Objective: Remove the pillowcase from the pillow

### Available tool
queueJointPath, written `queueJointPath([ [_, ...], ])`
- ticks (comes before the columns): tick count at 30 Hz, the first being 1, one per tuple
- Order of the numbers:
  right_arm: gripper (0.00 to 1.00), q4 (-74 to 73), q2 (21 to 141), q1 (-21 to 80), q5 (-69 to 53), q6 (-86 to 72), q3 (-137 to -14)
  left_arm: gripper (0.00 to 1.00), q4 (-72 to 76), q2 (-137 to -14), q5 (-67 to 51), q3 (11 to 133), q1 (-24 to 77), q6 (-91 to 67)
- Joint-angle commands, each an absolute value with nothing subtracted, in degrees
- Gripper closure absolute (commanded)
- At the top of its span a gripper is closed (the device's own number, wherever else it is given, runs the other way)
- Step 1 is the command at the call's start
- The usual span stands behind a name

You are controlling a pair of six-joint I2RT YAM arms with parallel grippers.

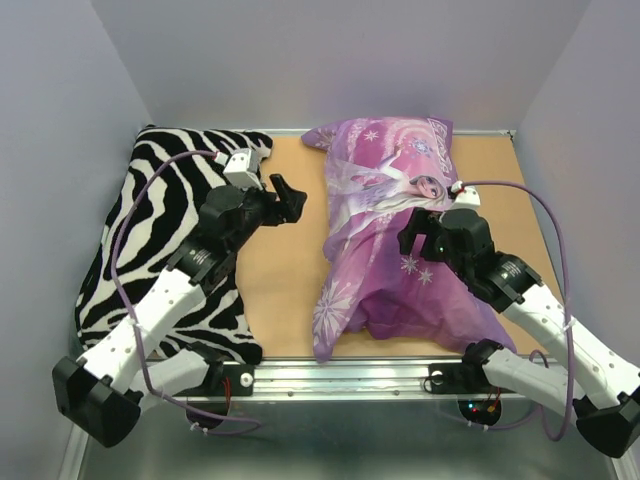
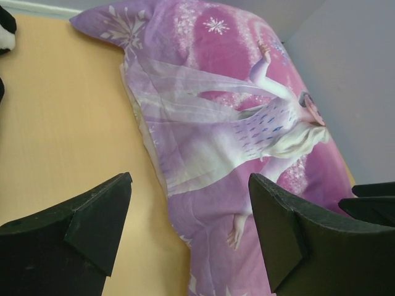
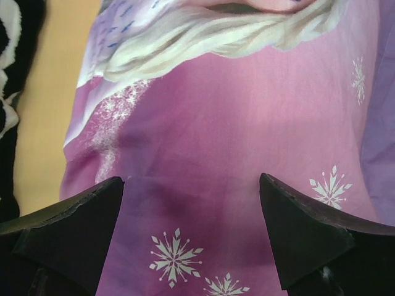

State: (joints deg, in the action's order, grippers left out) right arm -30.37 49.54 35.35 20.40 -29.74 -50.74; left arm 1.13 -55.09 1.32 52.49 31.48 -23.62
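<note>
The purple-pink pillowcase [image 1: 400, 230] with snowflakes and a princess print lies plump on the wooden table, right of the middle. The white pillow is hidden inside it. My left gripper [image 1: 293, 200] is open and empty, hovering over bare table just left of the pillowcase's left edge. In the left wrist view the pillowcase [image 2: 241, 129] lies ahead between the open left gripper [image 2: 190, 177]. My right gripper [image 1: 415, 232] is open and empty, just above the pillowcase's middle. The right wrist view shows the fabric [image 3: 222, 123] close under the open right gripper [image 3: 191, 179].
A black-and-white zebra-striped pillow [image 1: 165, 240] lies along the table's left side, under my left arm. Grey walls close in the table at the back and sides. A metal rail [image 1: 350, 375] runs along the near edge. Bare wood [image 1: 285, 280] lies between the two pillows.
</note>
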Motion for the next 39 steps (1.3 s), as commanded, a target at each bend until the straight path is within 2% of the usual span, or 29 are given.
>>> queueJointPath([
  [1, 0.04, -32.8, 52.7, 35.8, 23.1, -30.1, -55.8, 0.12, 5.9, -62.0, 0.3, 55.7, 31.6, -25.1],
  [13, 0.02, -33.0, 60.3, 35.9, 23.0, -26.8, -63.8, 0.12, 23.2, -79.3, -13.2, 55.2, 31.7, -28.9],
  [21, 0.00, -33.0, 70.7, 39.1, 27.1, -24.0, -70.7, 0.13, 30.2, -86.1, -19.0, 55.4, 33.5, -30.6],
  [28, 0.00, -33.3, 73.2, 41.3, 29.7, -23.8, -71.5, 0.23, 31.3, -90.1, -18.0, 55.5, 37.3, -31.8],
  [31, 0.00, -33.6, 73.3, 42.2, 29.4, -24.1, -69.6, 0.38, 31.5, -91.1, -17.8, 55.5, 37.6, -32.9],
  [32, 0.00, -33.6, 73.4, 42.5, 29.4, -24.3, -69.3, 0.49, 31.9, -91.4, -17.7, 55.6, 37.9, -33.0],
  [34, 0.00, -33.7, 73.5, 43.5, 29.6, -24.6, -68.0, 0.58, 32.1, -92.1, -17.8, 56.2, 38.1, -33.3],
  [35, 0.00, -33.7, 73.5, 43.9, 29.5, -25.0, -67.6, 0.67, 32.2, -92.4, -18.0, 56.8, 38.5, -33.6],
  [37, 0.00, -33.7, 73.7, 44.3, 29.0, -25.5, -66.5, 0.78, 32.2, -92.4, -18.0, 57.7, 38.8, -33.8],
  [39, 0.00, -33.7, 73.3, 44.6, 28.9, -25.9, -65.0, 0.87, 32.1, -91.5, -17.5, 58.0, 39.3, -33.9],
])
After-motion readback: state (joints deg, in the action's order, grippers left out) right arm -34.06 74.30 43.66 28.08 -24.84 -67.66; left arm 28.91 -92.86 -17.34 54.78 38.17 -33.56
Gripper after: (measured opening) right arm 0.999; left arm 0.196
